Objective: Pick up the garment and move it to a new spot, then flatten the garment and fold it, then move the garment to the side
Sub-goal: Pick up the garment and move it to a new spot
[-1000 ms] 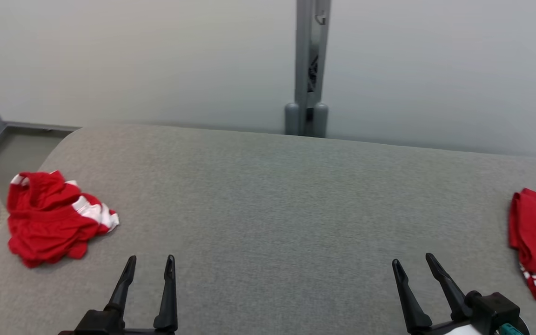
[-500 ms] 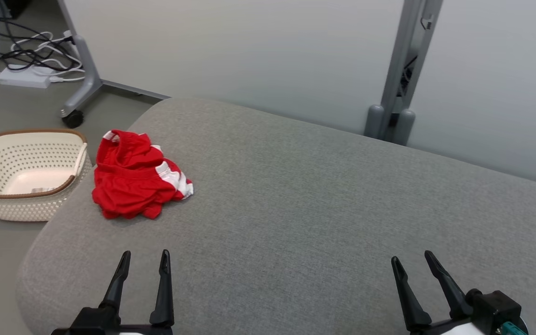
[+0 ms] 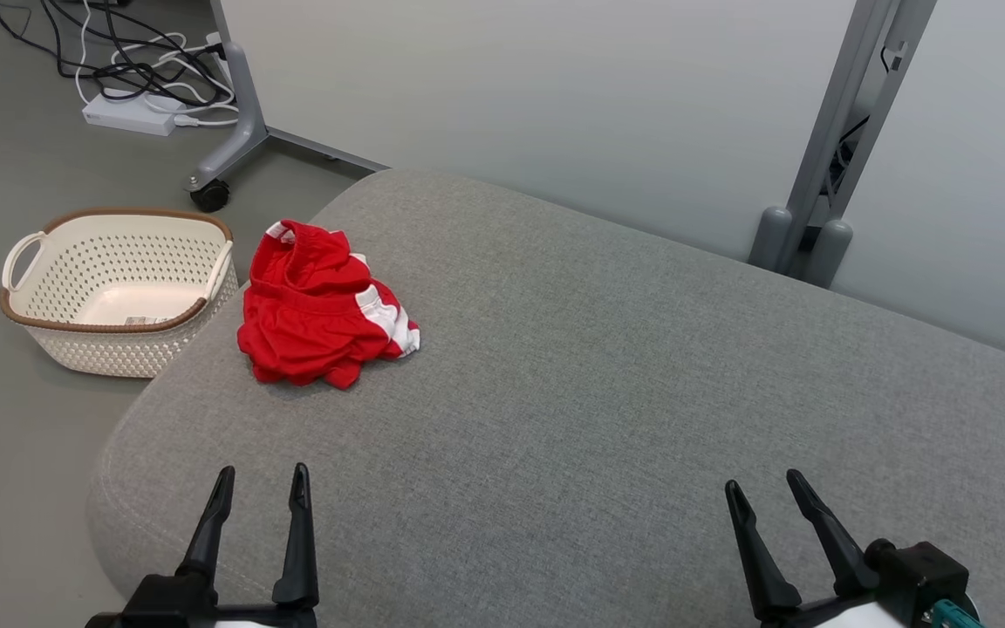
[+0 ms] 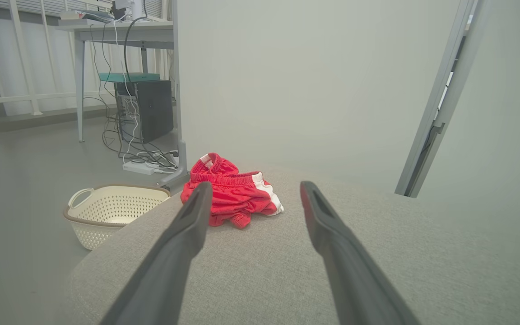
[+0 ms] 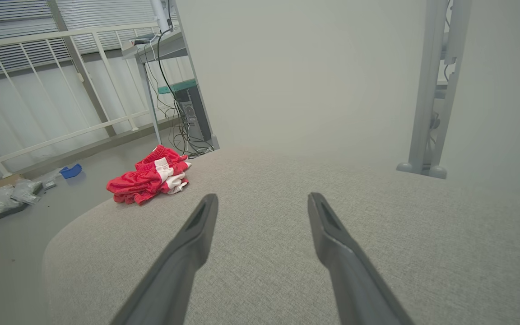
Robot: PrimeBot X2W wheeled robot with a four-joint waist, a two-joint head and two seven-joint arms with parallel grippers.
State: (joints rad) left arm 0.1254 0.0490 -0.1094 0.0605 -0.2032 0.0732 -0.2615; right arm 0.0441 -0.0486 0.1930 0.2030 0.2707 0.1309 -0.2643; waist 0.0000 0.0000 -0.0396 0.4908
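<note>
1. Head view: the garment (image 3: 319,305) lies crumpled on the grey tabletop (image 3: 607,375). It is straight ahead of the left tool (image 3: 263,471) but well apart from it, and far ahead-left of the right tool (image 3: 762,480).
2. Both tools hang above the tabletop with jaws spread wide, holding nothing.
3. The step in hand looks like the reach and pick-up. Send the left tool forward and bring it down on a raised fold.
4. Pinch cloth only. The heap sits near the tabletop's edge beside the basket (image 3: 101,353), so lift before carrying it inward.
</note>
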